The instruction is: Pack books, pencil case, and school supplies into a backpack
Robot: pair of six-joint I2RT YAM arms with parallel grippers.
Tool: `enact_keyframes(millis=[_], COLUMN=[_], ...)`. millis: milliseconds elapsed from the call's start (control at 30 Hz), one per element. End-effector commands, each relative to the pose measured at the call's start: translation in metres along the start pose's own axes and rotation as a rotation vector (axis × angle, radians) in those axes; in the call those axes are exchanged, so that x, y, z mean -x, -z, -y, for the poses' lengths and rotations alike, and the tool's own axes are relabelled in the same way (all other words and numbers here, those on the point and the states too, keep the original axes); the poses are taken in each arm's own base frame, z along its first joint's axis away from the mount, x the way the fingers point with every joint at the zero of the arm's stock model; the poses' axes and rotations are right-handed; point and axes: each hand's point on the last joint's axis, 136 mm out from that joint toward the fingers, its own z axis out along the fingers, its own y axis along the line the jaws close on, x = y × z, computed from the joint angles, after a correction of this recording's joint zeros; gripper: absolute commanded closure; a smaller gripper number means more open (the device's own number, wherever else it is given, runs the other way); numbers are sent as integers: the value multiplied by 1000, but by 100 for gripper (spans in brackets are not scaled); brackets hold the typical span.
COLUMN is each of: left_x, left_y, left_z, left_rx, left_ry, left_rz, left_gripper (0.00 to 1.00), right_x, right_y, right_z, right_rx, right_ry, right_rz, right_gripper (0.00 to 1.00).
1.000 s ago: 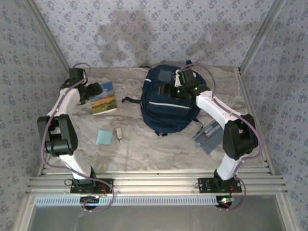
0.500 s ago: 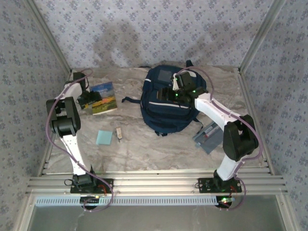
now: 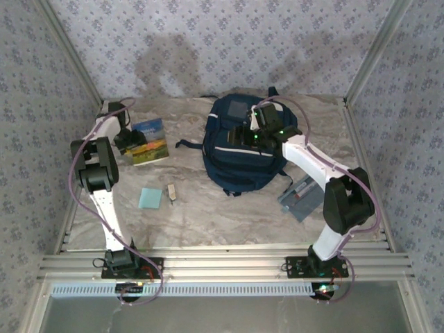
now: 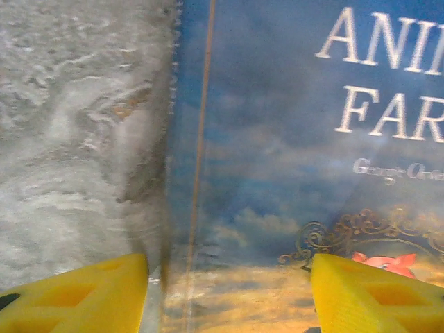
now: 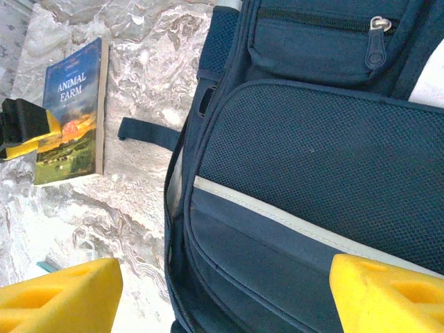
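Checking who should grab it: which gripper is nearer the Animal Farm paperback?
Left. The left gripper sits at the paperback's spine edge, its open fingers straddling that edge. The right gripper hangs over the backpack, well off to the book's right.

The white-and-black left arm stands folded at the elbow, left gripper (image 3: 129, 139) down at ten o'clock with yellow fingers (image 4: 76, 295) spread wide. The right arm stretches toward eleven o'clock, right gripper (image 3: 244, 134) equally parted
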Motion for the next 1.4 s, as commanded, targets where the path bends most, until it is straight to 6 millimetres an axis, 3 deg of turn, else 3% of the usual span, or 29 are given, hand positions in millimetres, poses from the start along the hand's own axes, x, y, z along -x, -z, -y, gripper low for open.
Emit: enact_keyframes(millis=[0, 233, 333, 533, 633, 900, 1167, 1367], left_x=[-19, -16, -12, -1, 3, 6, 14, 13], left_y=[-21, -14, 2, 47, 61, 86, 152, 201], left_z=[6, 17, 25, 53, 65, 86, 123, 138], left_rx=[9, -11, -39, -118, -168, -289, -515, -618], left_ry=[-32, -48, -50, -73, -68, -48, -29, -31], left_rz=[-81, -73, -49, 40, 71, 135, 247, 317], left_gripper=[44, 65, 76, 86, 100, 100, 100, 100], right_x=[4, 7, 7, 7, 7, 3, 5, 5], right_y=[15, 20, 19, 17, 17, 19, 16, 13], right_z=[-1, -1, -1, -3, -4, -5, -19, -31], right_rx=[-13, -14, -11, -2, 1, 18, 97, 172], right_ry=[26, 27, 23, 20, 20, 23, 20, 13], right_rz=[25, 39, 38, 37, 38, 33, 26, 14], right_gripper=[20, 20, 20, 20, 20, 21, 21, 21])
